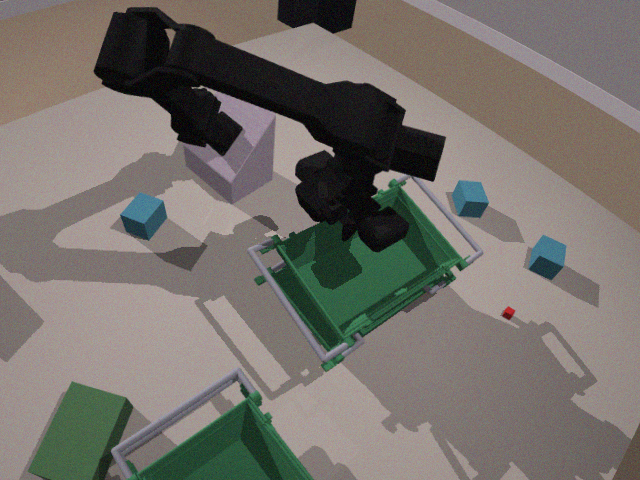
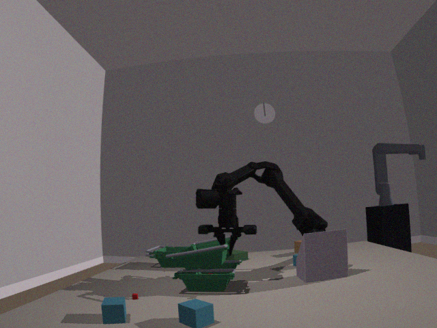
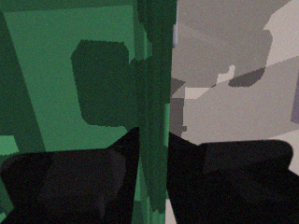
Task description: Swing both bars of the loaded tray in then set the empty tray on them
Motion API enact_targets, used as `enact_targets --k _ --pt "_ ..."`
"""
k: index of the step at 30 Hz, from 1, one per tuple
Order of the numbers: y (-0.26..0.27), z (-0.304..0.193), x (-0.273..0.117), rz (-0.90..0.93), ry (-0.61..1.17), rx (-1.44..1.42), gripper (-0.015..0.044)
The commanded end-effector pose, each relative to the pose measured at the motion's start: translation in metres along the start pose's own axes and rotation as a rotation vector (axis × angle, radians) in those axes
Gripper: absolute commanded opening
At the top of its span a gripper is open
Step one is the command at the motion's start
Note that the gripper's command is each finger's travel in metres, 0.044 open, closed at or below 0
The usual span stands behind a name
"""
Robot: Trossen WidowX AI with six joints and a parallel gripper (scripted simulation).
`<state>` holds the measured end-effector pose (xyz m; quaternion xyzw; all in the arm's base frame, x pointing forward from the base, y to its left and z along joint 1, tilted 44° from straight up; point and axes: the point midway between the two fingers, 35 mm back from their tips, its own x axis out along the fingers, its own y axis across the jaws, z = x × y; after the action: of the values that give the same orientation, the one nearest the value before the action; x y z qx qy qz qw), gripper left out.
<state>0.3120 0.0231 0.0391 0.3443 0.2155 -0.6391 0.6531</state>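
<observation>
Top cam: my gripper (image 1: pixel 347 232) (image 2: pixel 227 248) (image 3: pixel 146 132) is clamped on upper green tray (image 1: pixel 392 276) (image 2: pixel 206 257) (image 3: pixel 47 84), lower tray (image 1: pixel 260 280) (image 2: pixel 206 282) mostly hidden under it. Another green tray (image 1: pixel 279 439) (image 2: pixel 167 259) nearby.

Exterior: upper tray's up above lower one, tilted; can't tell if they touch. Bit of red shows at lower tray's rim.

Wrist: tray wall pinched between fingers.

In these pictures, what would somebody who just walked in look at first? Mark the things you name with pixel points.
Probably the big black robot arm, reaching across the table with its gripper (image 1: pixel 347 229) (image 2: pixel 227 249) shut on the wall of a green tray (image 1: pixel 377 273) (image 2: pixel 201 256) (image 3: pixel 51 28). Next, perhaps the pale purple block (image 1: pixel 253 155) (image 2: pixel 324 255) standing near the arm, and the bright blue cubes around, with a tiny red cube (image 1: pixel 508 313) (image 2: pixel 134 296) near two of them.
</observation>
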Motion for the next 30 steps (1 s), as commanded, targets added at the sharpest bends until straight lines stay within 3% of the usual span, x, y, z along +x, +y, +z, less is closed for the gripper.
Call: enact_targets --k 1,30 --pt "-0.007 0.002 0.009 -0.043 0.000 -0.009 0.0000" --pt "-0.010 0.002 0.017 -0.043 0.000 -0.009 0.0000"
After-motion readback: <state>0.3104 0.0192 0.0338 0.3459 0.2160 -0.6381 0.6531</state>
